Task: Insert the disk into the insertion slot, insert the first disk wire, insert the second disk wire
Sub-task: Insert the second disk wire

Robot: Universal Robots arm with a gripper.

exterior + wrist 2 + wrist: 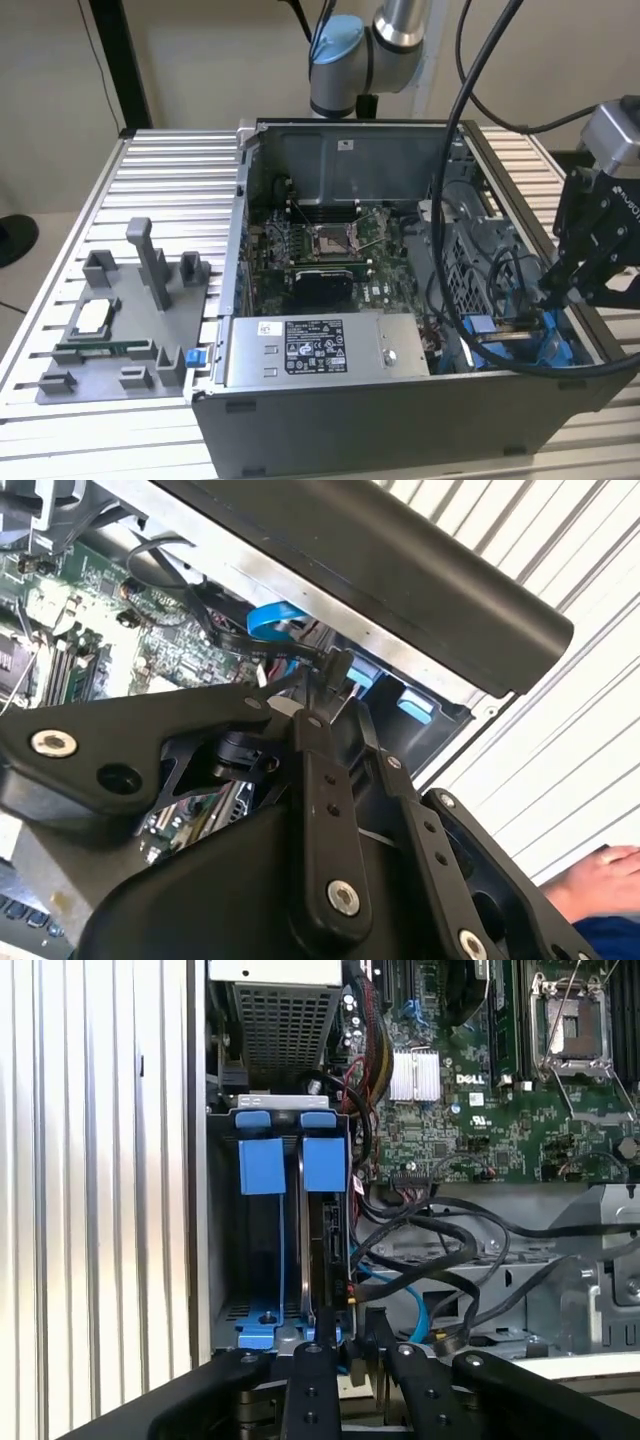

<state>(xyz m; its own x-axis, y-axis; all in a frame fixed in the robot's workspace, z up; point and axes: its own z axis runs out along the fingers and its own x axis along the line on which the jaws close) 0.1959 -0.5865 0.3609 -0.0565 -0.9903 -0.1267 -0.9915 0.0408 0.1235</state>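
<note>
Beside the disk (325,1250), the end effector (350,1328) pinches a connector (335,667).

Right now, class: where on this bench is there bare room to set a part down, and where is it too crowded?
Bare: the slatted table beyond the grey fixture tray, bordered by the computer case, at the exterior view's left. Crowded: inside the case around the drive bay, where black cables bunch and the gripper hangs.

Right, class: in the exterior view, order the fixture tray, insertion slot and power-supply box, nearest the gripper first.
1. Insertion slot, just by the gripper.
2. Power-supply box, along the case front.
3. Fixture tray, outside the case, exterior view's left.
</note>
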